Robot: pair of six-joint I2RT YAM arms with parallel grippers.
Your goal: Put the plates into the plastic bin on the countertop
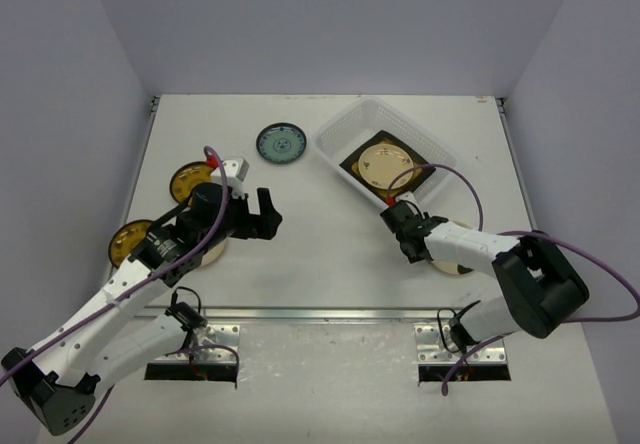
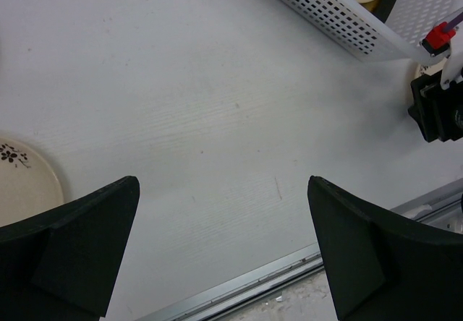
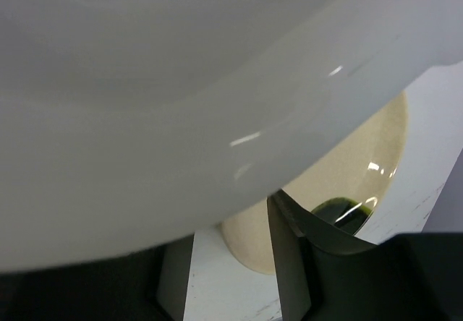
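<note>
Plates: a cream plate's edge is between your right gripper point(image 1: 405, 226) jaws, can't tell if pinched; your left gripper point(image 2: 223, 191) jaws gape wide above plain white countertop point(image 2: 181, 82).

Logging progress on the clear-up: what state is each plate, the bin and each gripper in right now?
plastic bin: upright, holding a cream plate on a dark square plate.
teal plate: flat on countertop, outside bin.
far yellow plate: on countertop, outside bin.
near yellow plate: partly under left arm.
left gripper: open, empty.
right gripper: at another cream plate's rim; grip unclear.
</note>
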